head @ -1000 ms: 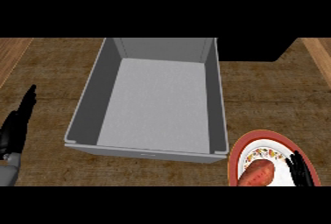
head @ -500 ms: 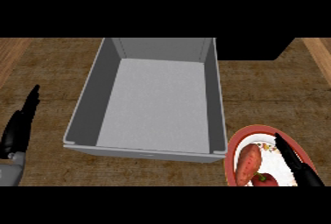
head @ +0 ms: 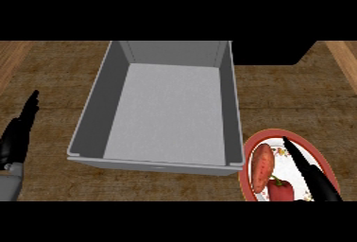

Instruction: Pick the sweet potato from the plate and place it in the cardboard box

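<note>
Your right hand (head: 310, 172) comes in from the lower right corner and lies over the plate (head: 317, 153), its fingers (head: 291, 150) straight and together, pointing up and slightly left toward the plate's far rim. They are stretched out, not curled, and they have hold of nothing. The fingers run just beside the sweet potato (head: 262, 161), on its right; you cannot tell from this view whether they touch it or hover above the plate. The sweet potato lies on the left part of the plate, near the rim that sits closest to the box (head: 97, 106). Its long axis runs nearly up and down in the view, tilted a little so the far end leans right, not parallel to your fingers. A red pepper (head: 282, 188) sits on the plate at the near end of the sweet potato, between it and your hand, close enough that they may touch. The plate stands on the desk (head: 279, 94) just beside the box's near right corner. The box is open at the top, grey inside, in the middle of the view. Your left hand (head: 17, 137) rests at the left edge, well apart from the box, fingers straight and pointing up, holding nothing.
</note>
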You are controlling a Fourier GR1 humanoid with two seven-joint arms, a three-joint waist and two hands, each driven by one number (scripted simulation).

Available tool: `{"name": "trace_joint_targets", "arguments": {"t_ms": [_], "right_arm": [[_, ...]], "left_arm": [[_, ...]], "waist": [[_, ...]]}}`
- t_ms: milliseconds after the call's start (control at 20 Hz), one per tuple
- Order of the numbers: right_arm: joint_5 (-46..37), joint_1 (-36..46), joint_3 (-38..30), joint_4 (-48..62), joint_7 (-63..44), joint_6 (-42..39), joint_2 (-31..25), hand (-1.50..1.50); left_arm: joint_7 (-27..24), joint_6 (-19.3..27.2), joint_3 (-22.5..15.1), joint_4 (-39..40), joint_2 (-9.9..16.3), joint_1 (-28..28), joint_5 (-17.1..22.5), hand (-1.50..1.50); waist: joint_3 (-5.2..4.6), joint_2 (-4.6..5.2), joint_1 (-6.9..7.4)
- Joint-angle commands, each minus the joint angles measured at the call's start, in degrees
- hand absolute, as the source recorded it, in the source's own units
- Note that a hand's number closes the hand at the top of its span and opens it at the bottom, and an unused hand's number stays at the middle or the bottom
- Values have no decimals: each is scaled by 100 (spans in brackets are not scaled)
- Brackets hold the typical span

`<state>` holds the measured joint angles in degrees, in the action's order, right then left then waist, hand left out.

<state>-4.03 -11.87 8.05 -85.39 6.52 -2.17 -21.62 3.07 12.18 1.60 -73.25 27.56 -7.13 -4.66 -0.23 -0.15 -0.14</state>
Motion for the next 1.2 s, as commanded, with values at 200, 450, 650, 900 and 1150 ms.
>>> {"name": "trace_joint_targets", "arguments": {"t_ms": [200, 450, 650, 900, 1150], "right_arm": [[-278, 154, -283, 454, 384, -304, 307, -150], [-100, 127, -411, -369, 101, -587, 293, -150], [-299, 144, -247, -680, -107, -387, 687, -150], [-552, 36, -98, -1294, -1015, -616, 580, -150], [-958, 248, 104, -610, -1139, -486, 915, -150]], "left_arm": [[-137, -186, 374, -56, -290, 242, -308, 0], [-121, -182, 387, -480, -433, 556, -513, 0], [-147, -658, 690, -272, -271, 288, -332, 0], [55, -634, 760, -450, -366, 242, -453, 0], [-18, -633, 725, -102, -505, -87, -643, 0]], "waist": [[24, 14, 11], [23, 11, 11], [23, 13, 8], [22, 11, 14], [22, 17, 4]]}}
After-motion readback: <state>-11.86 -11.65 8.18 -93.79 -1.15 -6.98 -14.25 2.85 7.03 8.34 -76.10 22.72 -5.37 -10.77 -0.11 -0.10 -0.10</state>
